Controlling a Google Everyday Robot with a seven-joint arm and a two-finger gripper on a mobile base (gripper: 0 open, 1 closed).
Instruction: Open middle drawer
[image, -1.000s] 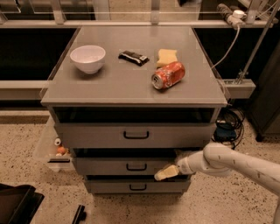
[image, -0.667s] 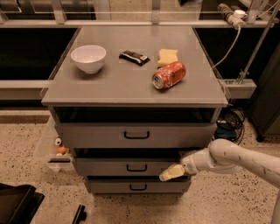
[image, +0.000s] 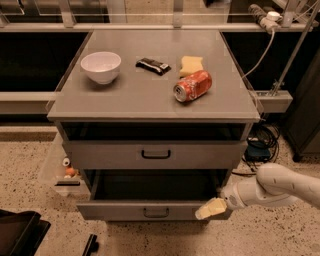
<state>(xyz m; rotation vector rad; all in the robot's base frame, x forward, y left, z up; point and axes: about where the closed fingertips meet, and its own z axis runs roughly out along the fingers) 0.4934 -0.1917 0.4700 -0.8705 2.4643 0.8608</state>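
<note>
The middle drawer (image: 125, 210) of the grey cabinet stands pulled out toward me, with its dark inside showing above its flat grey front. Its small black bar handle (image: 156, 213) sits at the centre of the front. My gripper (image: 212, 208) is cream-tipped on a white arm (image: 280, 187) that reaches in from the right. It is at the right end of that drawer front, touching or just in front of it. The top drawer (image: 155, 154) above is closed. The lowest drawer is hidden under the open one.
On the cabinet top (image: 125, 95) lie a white bowl (image: 101, 66), a black packet (image: 153, 65), a yellow sponge (image: 191, 65) and a red soda can (image: 193, 86) on its side. A clear bin (image: 62, 172) stands at the left, cables (image: 260, 142) at the right, and a black object (image: 17, 232) at the bottom left.
The middle drawer has slid out toward me from nearly closed to well open. My gripper has moved with its front, toward me and to the right.
</note>
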